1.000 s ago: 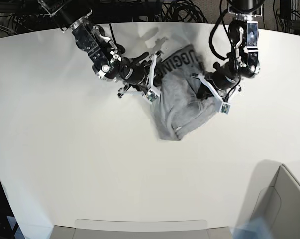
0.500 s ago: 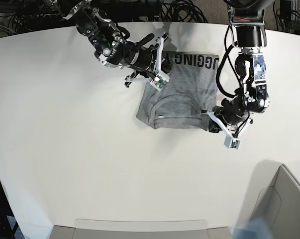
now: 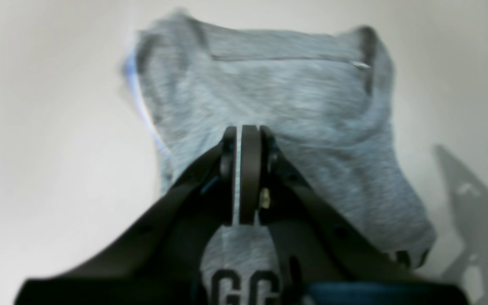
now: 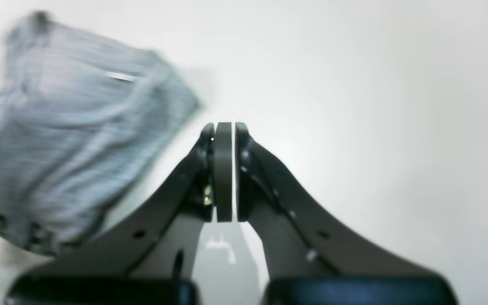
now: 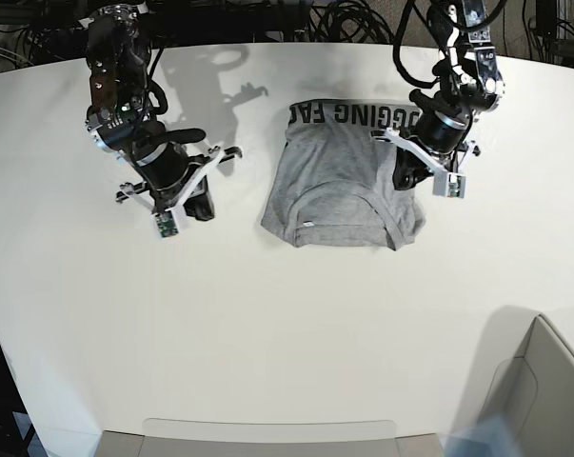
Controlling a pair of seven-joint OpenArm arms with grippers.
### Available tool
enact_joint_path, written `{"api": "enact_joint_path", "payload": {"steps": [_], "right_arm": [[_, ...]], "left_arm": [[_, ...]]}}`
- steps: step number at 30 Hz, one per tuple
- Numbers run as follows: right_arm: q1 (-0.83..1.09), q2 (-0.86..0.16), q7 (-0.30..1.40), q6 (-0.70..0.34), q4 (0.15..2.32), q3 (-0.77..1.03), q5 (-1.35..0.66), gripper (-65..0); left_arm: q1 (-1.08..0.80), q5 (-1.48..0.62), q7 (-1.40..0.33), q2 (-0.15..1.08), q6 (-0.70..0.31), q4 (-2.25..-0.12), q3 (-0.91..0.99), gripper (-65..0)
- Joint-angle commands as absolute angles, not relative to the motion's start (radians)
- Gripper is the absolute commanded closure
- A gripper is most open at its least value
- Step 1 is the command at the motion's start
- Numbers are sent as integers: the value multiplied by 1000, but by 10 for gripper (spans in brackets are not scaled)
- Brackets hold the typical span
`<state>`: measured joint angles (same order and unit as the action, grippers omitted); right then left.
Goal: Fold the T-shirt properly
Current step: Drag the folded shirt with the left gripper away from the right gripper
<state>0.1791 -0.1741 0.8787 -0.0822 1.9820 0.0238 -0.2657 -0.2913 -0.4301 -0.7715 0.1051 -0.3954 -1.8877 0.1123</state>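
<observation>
The heather-grey T-shirt [image 5: 339,186] lies folded in a rough rectangle at the table's back centre, with a strip of black capital letters [image 5: 363,115] along its far edge. In the base view my left gripper [image 5: 404,179] is shut at the shirt's right edge. The left wrist view shows its tips [image 3: 242,132] pressed together over the grey T-shirt [image 3: 278,97], with no fabric visibly pinched. My right gripper [image 5: 203,207] is shut well left of the shirt. The right wrist view shows it [image 4: 223,127] over bare table, with the T-shirt [image 4: 70,144] off to its left.
The white table [image 5: 267,324] stretches wide toward the front. A grey box [image 5: 539,390] stands at the front right corner and a pale tray edge [image 5: 267,430] runs along the front. Dark cables [image 5: 344,17] hang behind the table.
My right arm has swung left, away from the shirt's left edge. My left gripper has moved from the shirt's front right corner to its right edge. The shirt lies flatter.
</observation>
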Motion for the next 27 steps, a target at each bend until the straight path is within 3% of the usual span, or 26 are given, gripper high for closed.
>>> {"api": "enact_joint_path", "payload": {"steps": [1,11,21,27], "right_arm": [[177,-177,857,-91,2002,30,-280,-9],[225,-180,857,-91,2002,36,-278,-9],[225,-180,862,-91,2003,36,-277,-9],[223,-180,863,-91,2005,36,-277,-9]], "left_arm": [[-298,-444,-739,99,-410,-1896,85,-18],[-325,-426,-533,61,-410,-1776,1,-18],[-289,-426,-306,68,-412,-1392,-22,-18],[-255,-429,-220,160,-417,-1256,84,-18]]}}
